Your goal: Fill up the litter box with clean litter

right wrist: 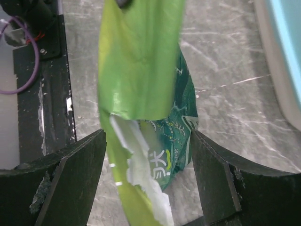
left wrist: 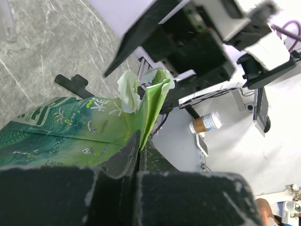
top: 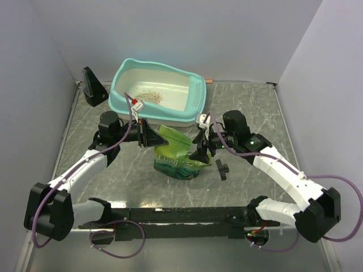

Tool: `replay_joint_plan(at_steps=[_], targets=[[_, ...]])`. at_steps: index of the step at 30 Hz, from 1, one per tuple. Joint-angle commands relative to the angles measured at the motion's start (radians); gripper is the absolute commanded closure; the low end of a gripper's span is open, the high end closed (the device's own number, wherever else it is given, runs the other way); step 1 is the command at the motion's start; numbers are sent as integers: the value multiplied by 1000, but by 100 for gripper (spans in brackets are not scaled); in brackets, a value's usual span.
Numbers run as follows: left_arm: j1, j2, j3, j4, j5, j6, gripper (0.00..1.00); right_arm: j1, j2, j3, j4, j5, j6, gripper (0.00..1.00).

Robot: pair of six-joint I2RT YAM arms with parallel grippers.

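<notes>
Litter box (top: 159,64) stands at the far side of the counter (top: 255,107). A thin scatter of clean litter (top: 150,96) lies on its cream floor, most of which is bare. A green pouch (top: 177,152) sits just in front of the box, between the two arms. The left hand (left wrist: 140,141) is pressed together, pinching an edge of the pouch. The right hand (right wrist: 148,136) is spread, one finger on either side of the pouch's torn top, without visible contact.
</notes>
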Motion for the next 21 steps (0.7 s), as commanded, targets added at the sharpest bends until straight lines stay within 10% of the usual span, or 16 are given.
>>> replay_joint_plan(at_steps=[1, 17, 20, 21], targets=[[-7, -67, 12, 69, 52, 8, 99, -17, 79, 52, 47, -199, -43, 22], [-7, -113, 3, 75, 36, 17, 99, 71, 198, 68, 52, -264, -57, 25], [-7, -135, 12, 48, 33, 48, 99, 91, 212, 81, 43, -229, -57, 50], [-7, -144, 18, 39, 23, 66, 99, 97, 206, 78, 46, -208, -52, 84]])
